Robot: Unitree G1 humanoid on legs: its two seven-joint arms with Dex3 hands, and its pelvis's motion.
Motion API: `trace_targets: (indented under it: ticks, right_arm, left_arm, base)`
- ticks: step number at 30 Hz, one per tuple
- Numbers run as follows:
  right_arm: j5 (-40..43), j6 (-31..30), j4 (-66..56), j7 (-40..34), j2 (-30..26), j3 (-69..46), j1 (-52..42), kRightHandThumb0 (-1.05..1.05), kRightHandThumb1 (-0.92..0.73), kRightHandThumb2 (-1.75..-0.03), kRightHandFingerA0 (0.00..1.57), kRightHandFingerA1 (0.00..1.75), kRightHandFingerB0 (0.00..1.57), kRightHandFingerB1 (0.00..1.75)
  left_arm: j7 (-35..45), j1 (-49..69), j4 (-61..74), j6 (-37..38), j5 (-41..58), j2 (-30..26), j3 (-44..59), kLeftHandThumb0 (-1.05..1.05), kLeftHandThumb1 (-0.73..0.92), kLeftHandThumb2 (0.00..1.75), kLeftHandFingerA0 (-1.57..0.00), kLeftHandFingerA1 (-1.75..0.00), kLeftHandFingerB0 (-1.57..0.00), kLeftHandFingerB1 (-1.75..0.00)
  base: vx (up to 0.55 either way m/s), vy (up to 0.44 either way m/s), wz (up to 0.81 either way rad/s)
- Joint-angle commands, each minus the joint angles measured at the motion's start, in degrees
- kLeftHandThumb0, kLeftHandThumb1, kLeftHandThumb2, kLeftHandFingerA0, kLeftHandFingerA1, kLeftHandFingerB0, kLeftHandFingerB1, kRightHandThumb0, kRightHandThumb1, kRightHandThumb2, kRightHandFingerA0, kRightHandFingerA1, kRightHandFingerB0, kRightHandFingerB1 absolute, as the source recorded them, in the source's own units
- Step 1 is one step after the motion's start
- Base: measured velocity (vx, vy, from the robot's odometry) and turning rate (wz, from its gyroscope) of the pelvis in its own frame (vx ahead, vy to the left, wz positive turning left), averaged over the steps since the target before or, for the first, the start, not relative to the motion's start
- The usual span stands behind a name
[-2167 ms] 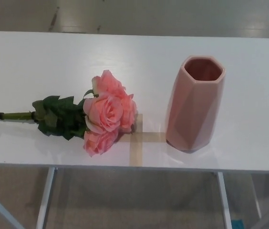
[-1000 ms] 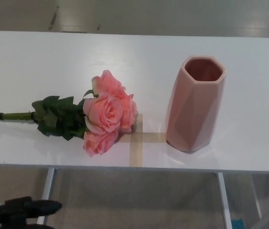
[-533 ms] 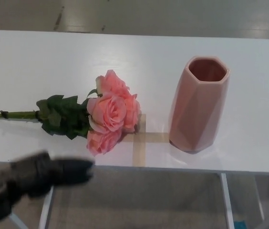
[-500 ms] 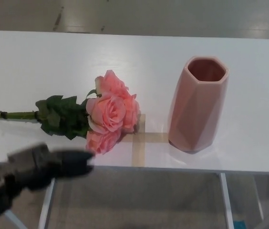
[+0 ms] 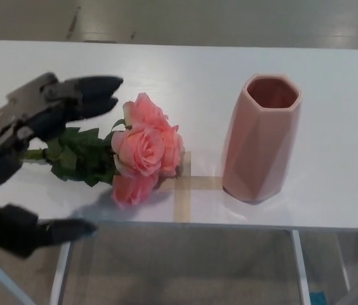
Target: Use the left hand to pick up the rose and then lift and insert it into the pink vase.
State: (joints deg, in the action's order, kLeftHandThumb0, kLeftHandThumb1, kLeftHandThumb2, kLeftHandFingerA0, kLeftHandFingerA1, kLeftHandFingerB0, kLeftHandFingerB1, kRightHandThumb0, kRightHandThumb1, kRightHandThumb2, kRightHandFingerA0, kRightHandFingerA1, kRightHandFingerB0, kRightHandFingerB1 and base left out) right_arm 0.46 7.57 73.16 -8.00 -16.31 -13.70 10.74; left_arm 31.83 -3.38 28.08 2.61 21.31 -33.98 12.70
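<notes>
Nearest the camera, at the lower left, the thick black thumb [image 5: 55,230] of the robot's black three-fingered left hand [image 5: 23,146] is seen below the front edge of the white rectangular table [image 5: 185,70]. The hand is spread wide and nothing is held in it: the thumb is kept low and the two black fingers [image 5: 93,95] are stretched out higher up, with a broad gap left between them. The fingers are seen above the green part of the flowers, and whether anything is touched by them cannot be told. A soft shadow of the hand is cast on the tabletop near the front edge.

Just beyond, the bunch of pink fabric roses with dark green leaves [image 5: 125,152] is laid flat on the table, left of centre. The blooms are turned toward the right and the stem end toward the left, where it is partly hidden behind the hand. The lowest bloom is found close to the table's front edge.

A cross of tan tape [image 5: 182,187] is stuck to the tabletop just right of the blooms, and its left part is touched or overlapped by them.

Right of the tape, the tall faceted pink ceramic vase [image 5: 261,136] is stood upright, its open mouth left empty. It is kept apart from the roses.

Beyond the table's far edge, a pale grey floor [image 5: 198,19] is seen.
</notes>
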Motion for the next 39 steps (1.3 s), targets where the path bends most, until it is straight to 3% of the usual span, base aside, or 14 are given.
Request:
trace_targets:
  ticks: [1, 2, 6, 7, 8, 15, 26, 27, 28, 39]
  right_arm:
    - [-0.2, 0.6, 0.5, -0.7, -0.4, 0.2, -0.8, -0.17, -0.52, -0.55, 0.76, 0.52, 0.6, 0.47]
    - [-0.4, 0.6, 0.5, -0.7, -0.5, 0.4, -0.8, -0.18, -0.52, -0.54, 0.75, 0.52, 0.61, 0.47]
    - [-0.7, 0.9, 0.4, -0.9, -0.4, 0.6, -0.9, -0.18, -0.52, -0.54, 0.75, 0.51, 0.61, 0.47]
    - [-0.4, 0.8, 0.4, -0.7, -0.4, 0.4, -0.9, -0.24, -0.48, -0.64, 0.72, 0.57, 0.61, 0.53]
    - [-0.4, 0.7, 0.4, -0.6, -0.5, 0.5, -0.8, -0.25, -0.48, -0.64, 0.72, 0.57, 0.61, 0.53]
    - [-0.4, 0.9, 0.4, -0.4, -0.5, 0.4, -0.9, -0.23, -0.49, -0.63, 0.72, 0.57, 0.61, 0.53]
    - [-0.6, 0.8, 0.6, -0.4, -0.5, 0.7, -0.7, -0.21, -0.49, -0.63, 0.73, 0.57, 0.61, 0.52]
    - [-0.5, 0.8, 0.5, -0.4, -0.4, 0.7, -0.7, -0.14, -0.52, -0.54, 0.74, 0.51, 0.63, 0.47]
    - [-0.6, 0.9, 0.4, -0.5, -0.4, 0.7, -0.7, -0.2, -0.49, -0.62, 0.73, 0.57, 0.61, 0.52]
    - [-0.7, 1.2, 0.3, -0.6, -0.4, 1.3, -0.9, -0.22, -0.49, -0.63, 0.73, 0.57, 0.62, 0.52]
  left_arm:
    - [-12.6, -11.1, -14.2, 1.0, -27.8, -1.5, -8.3, -0.59, 0.44, 0.55, -0.16, -0.28, -0.19, -0.29]
    - [-13.5, -12.6, -16.1, 0.0, -30.7, -2.1, -10.1, -0.31, 0.2, 0.81, 0.0, -0.48, 0.0, -0.46]
    - [-14.4, -13.5, -17.8, 0.0, -32.5, -2.5, -11.5, -0.31, 0.2, 0.81, 0.0, -0.48, 0.0, -0.46]
    - [-14.4, -15.5, -20.4, -2.8, -36.6, -3.8, -15.0, -0.31, 0.2, 0.81, 0.0, -0.49, 0.0, -0.46]
    - [-14.2, -16.1, -21.1, -3.6, -37.6, -4.2, -16.0, -0.61, 0.39, 0.68, -0.07, -0.3, -0.1, -0.35]
    - [-11.7, -20.5, -26.1, -8.5, -43.4, -6.4, -22.8, -0.58, 0.38, 0.67, -0.07, -0.24, -0.11, -0.35]
    - [-11.5, -26.6, -35.0, -8.5, -49.3, -7.3, -30.3, -0.58, 0.38, 0.67, -0.08, -0.22, -0.12, -0.36]
    - [-11.5, -27.4, -35.8, -8.7, -49.7, -7.4, -30.9, -0.57, 0.38, 0.67, -0.07, -0.22, -0.12, -0.36]
    - [-11.6, -28.1, -36.7, -8.7, -49.8, -7.4, -31.4, -0.57, 0.38, 0.67, -0.07, -0.22, -0.12, -0.36]
    - [-11.1, -31.8, -40.4, -9.9, -51.2, -7.5, -34.2, -0.56, 0.37, 0.67, -0.06, -0.21, -0.11, -0.36]
  base:
    - [0.0, 0.0, 0.0]
    - [0.0, 0.0, 0.0]
    - [0.0, 0.0, 0.0]
    - [0.0, 0.0, 0.0]
    - [0.0, 0.0, 0.0]
    - [0.0, 0.0, 0.0]
    - [0.0, 0.0, 0.0]
    - [0.0, 0.0, 0.0]
    - [0.0, 0.0, 0.0]
    - [0.0, 0.0, 0.0]
